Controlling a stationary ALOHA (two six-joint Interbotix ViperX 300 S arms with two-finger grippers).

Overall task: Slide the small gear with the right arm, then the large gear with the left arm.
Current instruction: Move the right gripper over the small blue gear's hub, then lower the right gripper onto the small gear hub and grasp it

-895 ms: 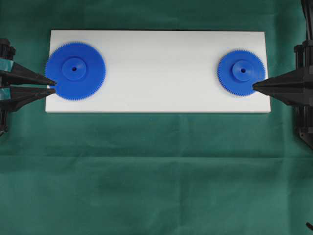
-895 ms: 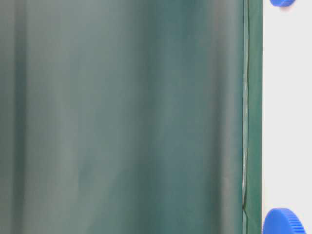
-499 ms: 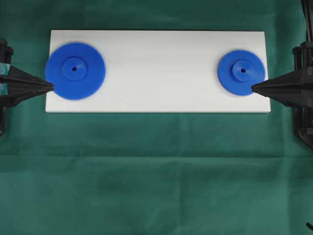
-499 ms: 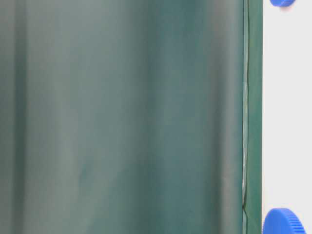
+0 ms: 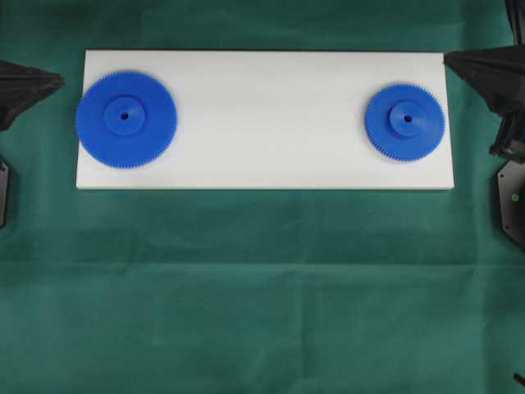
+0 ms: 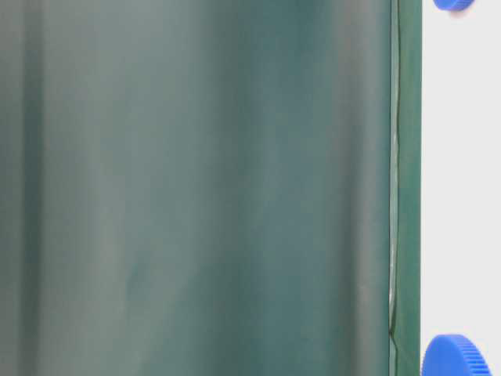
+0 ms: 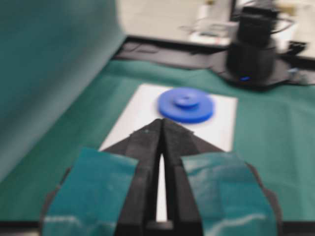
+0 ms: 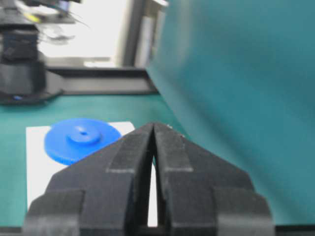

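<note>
A flat white rectangular board (image 5: 262, 156) lies on the tabletop, which is draped in wrinkled green cloth (image 5: 262, 287). The large gear (image 5: 126, 119), a bright-blue toothed plastic disc with a raised round hub and centre hole, sits at the board's left end. The small gear (image 5: 404, 121), of the same make, sits at the right end, well apart from it, with bare white board between them. The left gripper (image 5: 49, 82) hangs beyond the board's far-left corner, its pointed black fingers pressed together with nothing between them; teal tape (image 7: 93, 187) wraps its body. The right gripper (image 5: 456, 61) hangs at the board's far-right corner, likewise pinched closed on nothing. Neither touches a gear. A green curtain (image 6: 196, 188) rises behind the tabletop.
</note>
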